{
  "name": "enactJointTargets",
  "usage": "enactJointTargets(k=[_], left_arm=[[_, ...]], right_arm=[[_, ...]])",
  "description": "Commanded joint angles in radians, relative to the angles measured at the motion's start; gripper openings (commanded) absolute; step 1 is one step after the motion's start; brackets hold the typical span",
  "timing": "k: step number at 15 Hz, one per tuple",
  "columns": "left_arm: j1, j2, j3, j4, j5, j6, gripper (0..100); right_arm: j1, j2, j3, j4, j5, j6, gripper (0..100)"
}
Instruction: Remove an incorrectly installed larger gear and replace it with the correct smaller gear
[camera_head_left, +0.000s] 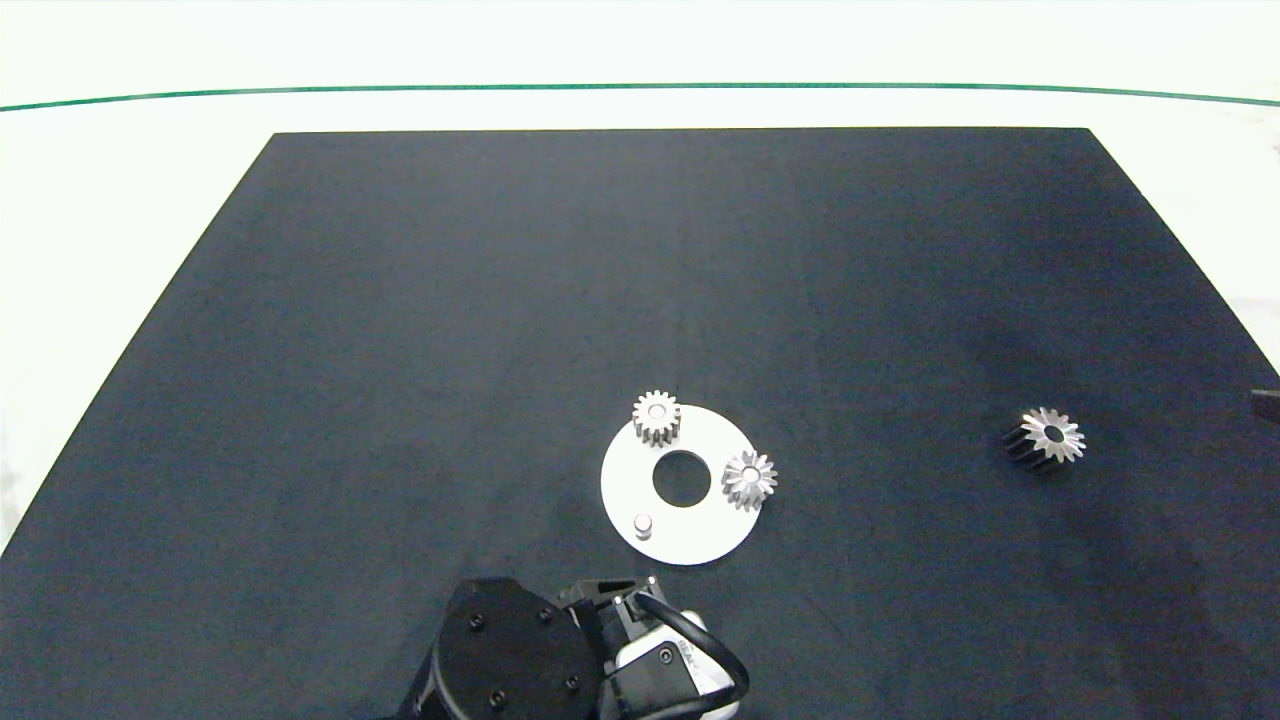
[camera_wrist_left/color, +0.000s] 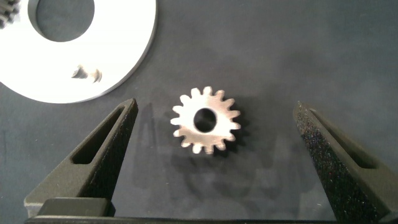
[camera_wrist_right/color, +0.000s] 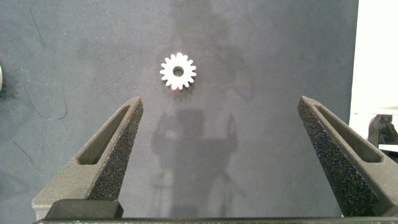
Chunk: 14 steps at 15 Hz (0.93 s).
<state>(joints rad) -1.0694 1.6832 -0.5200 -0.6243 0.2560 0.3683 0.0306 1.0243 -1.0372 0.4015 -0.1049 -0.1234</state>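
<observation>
Left claw (camera_wrist_left/color: 211, 155) hangs wide apart over the small gear (camera_wrist_left/color: 206, 121) on the desk (camera_head_left: 400, 350) beside the disc (camera_head_left: 640, 480); right claw (camera_wrist_right/color: 221, 149) gapes; large gear (camera_head_left: 1045, 438) lies well right

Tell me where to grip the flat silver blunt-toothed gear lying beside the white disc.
Pinch the silver gear across its toothed rim, down from above: it lies flat on the dark mat, hole up, too thin for a side approach. The open left gripper straddles it; the right gripper idles at the mat's right.
</observation>
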Motion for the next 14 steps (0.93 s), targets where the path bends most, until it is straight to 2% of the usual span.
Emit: enactJointTargets(k=[1, 6, 8, 14], left_arm=[[0.014, 0.009, -0.002, -0.003, 0.002, 0.003, 100], [0.016, 0.036, -0.012, -0.008, 0.002, 0.001, 99], [0.016, 0.036, -0.015, -0.006, 0.002, 0.001, 96], [0.016, 0.046, -0.017, -0.008, 0.002, 0.001, 84]], right_arm=[[0.000, -0.003, 0.002, 0.002, 0.001, -0.001, 100], [-0.014, -0.004, 0.002, 0.002, 0.007, -0.001, 100], [-0.028, -0.003, 0.002, 0.002, 0.027, -0.001, 100], [-0.034, -0.003, 0.002, 0.002, 0.033, -0.001, 100]])
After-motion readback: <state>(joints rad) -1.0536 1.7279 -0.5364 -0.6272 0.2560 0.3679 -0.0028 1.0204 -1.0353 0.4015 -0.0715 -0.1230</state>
